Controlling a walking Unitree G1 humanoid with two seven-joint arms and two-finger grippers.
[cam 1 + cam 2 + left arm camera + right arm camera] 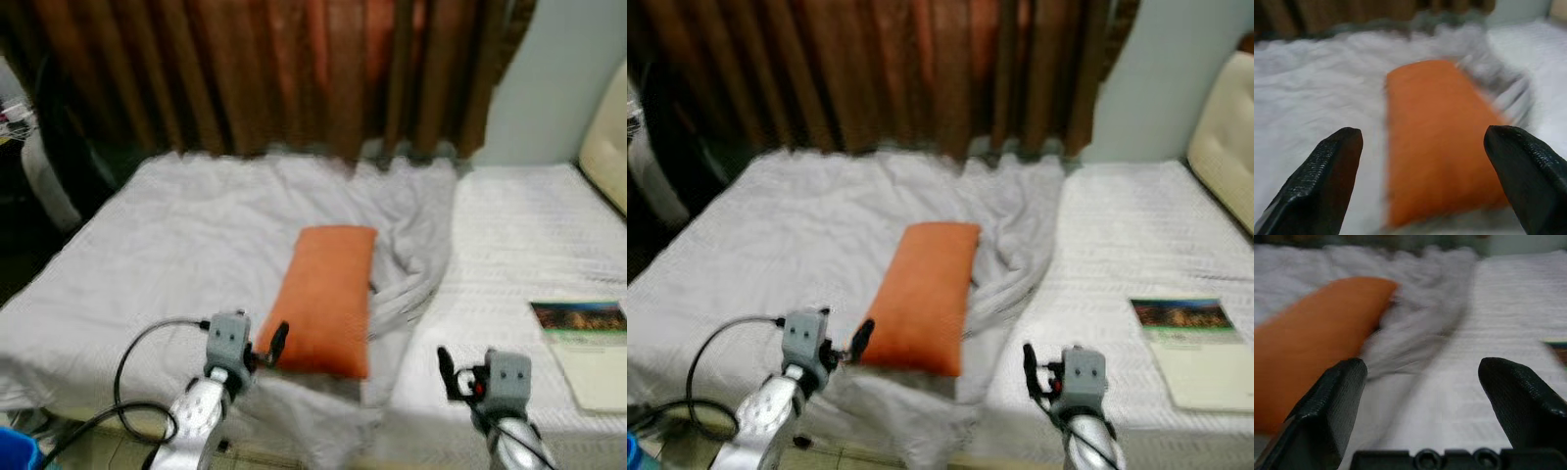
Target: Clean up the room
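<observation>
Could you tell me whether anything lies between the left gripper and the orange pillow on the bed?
Nothing visible does. The left gripper is open and points straight at the orange pillow, whose near end lies just ahead of the fingers on the gray blanket.

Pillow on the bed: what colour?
Plain orange pillow; it shows best in the left eye view.

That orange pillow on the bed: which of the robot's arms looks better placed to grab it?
Probably the left. The left gripper sits open right at the near end of the orange pillow, facing it. The right gripper is open too, but off to the side over the white sheet.
</observation>
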